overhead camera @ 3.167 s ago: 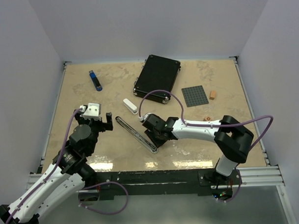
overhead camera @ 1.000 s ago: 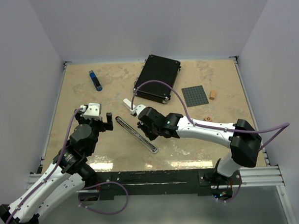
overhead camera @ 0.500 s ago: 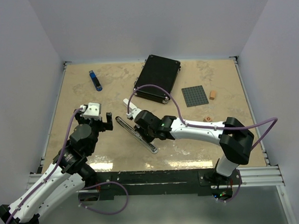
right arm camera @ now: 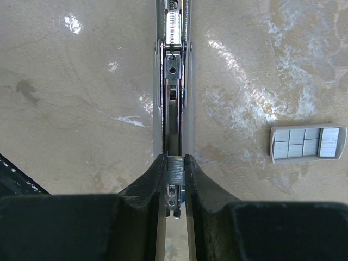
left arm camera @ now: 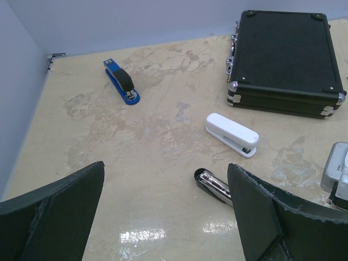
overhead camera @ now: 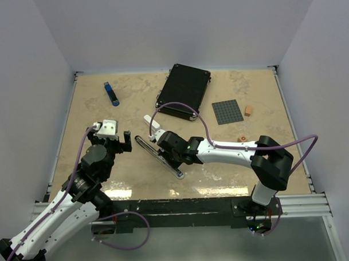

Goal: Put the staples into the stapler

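A long black stapler lies opened flat on the table. Its metal magazine channel runs up the right wrist view, and one end shows in the left wrist view. My right gripper is directly over the channel, shut on a short silvery strip of staples held at its fingertips. A small pale box with more staple strips lies on the table to the right; no printed marks show. My left gripper is open and empty, left of the stapler.
A black case lies at the back, with a white stapler in front of it and a blue stapler at the far left. A grey baseplate and a small orange cube lie to the right.
My right gripper has swung left and then settled back down over the open stapler's channel. The left arm has not moved.
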